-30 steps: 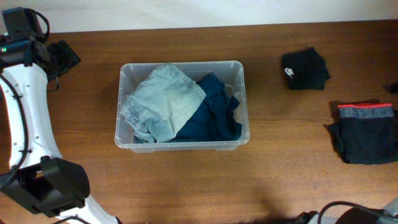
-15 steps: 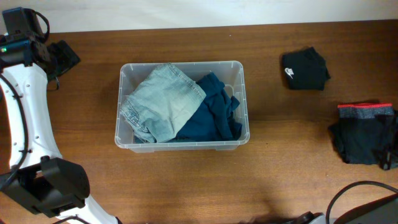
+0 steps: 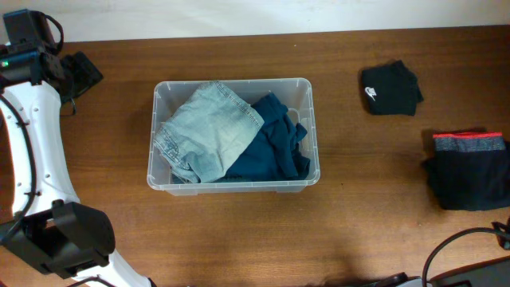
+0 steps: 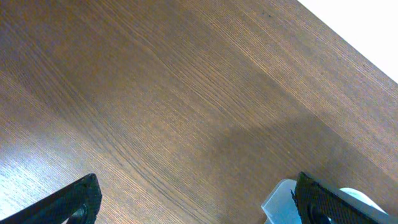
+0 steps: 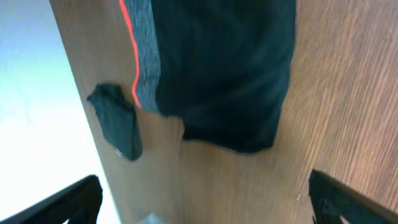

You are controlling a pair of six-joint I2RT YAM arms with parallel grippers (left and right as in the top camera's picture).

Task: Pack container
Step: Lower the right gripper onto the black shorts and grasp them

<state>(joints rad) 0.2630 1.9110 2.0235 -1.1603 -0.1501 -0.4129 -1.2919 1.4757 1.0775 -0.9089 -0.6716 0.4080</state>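
The container (image 3: 311, 127), a clear plastic bin, stands left of the table's middle. Light blue jeans (image 3: 209, 127) and a dark teal garment (image 3: 275, 143) lie in it. A folded black garment with a white logo (image 3: 390, 88) lies at the back right. A black garment with a grey and red waistband (image 3: 466, 171) lies at the right edge, also in the right wrist view (image 5: 224, 74). My left gripper (image 3: 86, 75) hovers open at the far left, over bare wood (image 4: 199, 205). My right gripper (image 5: 205, 202) is open and empty above the table, near the waistband garment.
A corner of the container (image 4: 280, 202) shows beside the right finger in the left wrist view. The left arm's white links (image 3: 40, 159) run down the left side. A black cable (image 3: 446, 247) loops at the bottom right corner.
The right arm's tip slid down the right edge of the overhead view. The left arm and the garments have not moved.
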